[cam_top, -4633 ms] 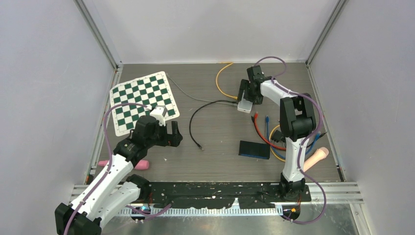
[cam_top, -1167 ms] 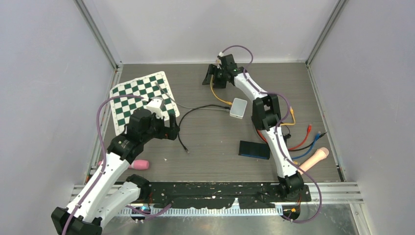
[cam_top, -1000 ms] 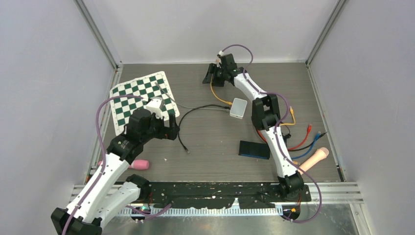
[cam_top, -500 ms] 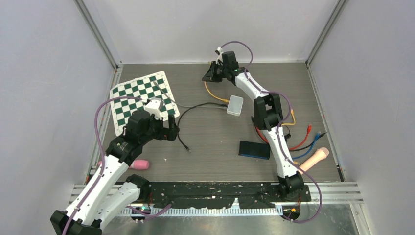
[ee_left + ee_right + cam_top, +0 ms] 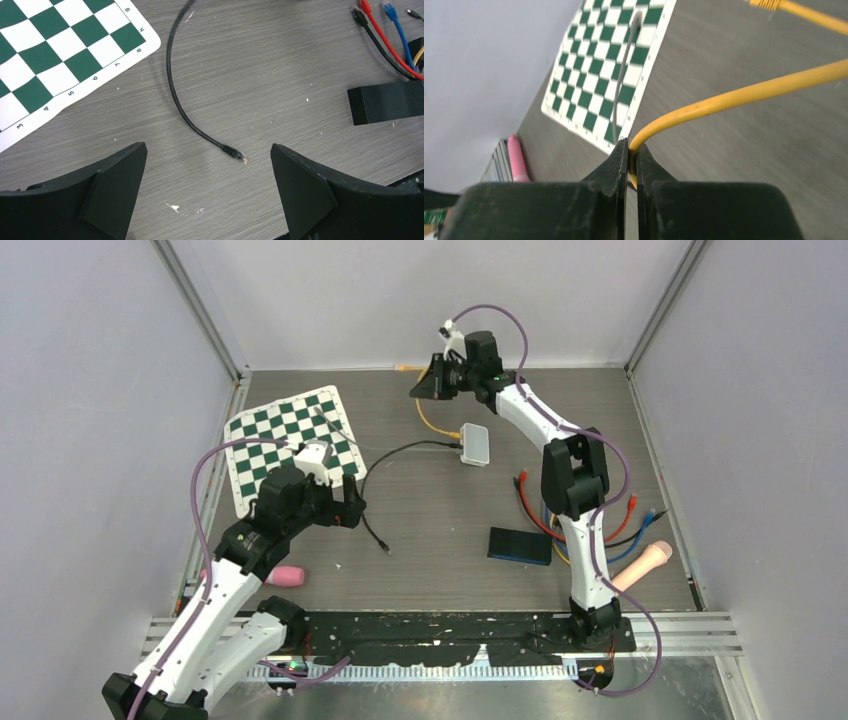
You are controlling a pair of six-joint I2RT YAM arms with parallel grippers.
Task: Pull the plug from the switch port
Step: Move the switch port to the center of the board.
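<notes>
The switch (image 5: pixel 476 444), a small white box, lies on the worktop (image 5: pixel 450 530) toward the back, a little right of centre. A yellow cable (image 5: pixel 428 416) meets its left end. The plug (image 5: pixel 456 434) sits right against the box there, but it is too small to tell whether it is seated in the port.

From the plug the yellow cable arcs back toward the rear wall and into the right claw (image 5: pixel 428 388). That claw is clamped tight on the cable itself, well up the line from the plug. The wrist view shows its fingers (image 5: pixel 616 162) pressed together around the yellow line. A loose yellow connector (image 5: pixel 400 368) lies near the rear wall, just left of that claw.

A black cable (image 5: pixel 400 452) also leaves the switch's left end, sweeps left and forward, and ends in a bare tip (image 5: pixel 241 157) on the worktop.

The left claw (image 5: pixel 207 150) hangs over that tip with its fingers spread wide, holding nothing. Just left of it is a green-and-white chessboard mat (image 5: pixel 290 445) with a grey cable (image 5: pixel 330 422) lying across it.

On the right side sit a black box (image 5: pixel 520 545) and red (image 5: pixel 530 510) and blue (image 5: pixel 400 30) cables. A pink tube (image 5: pixel 285 576) lies near the left edge.
</notes>
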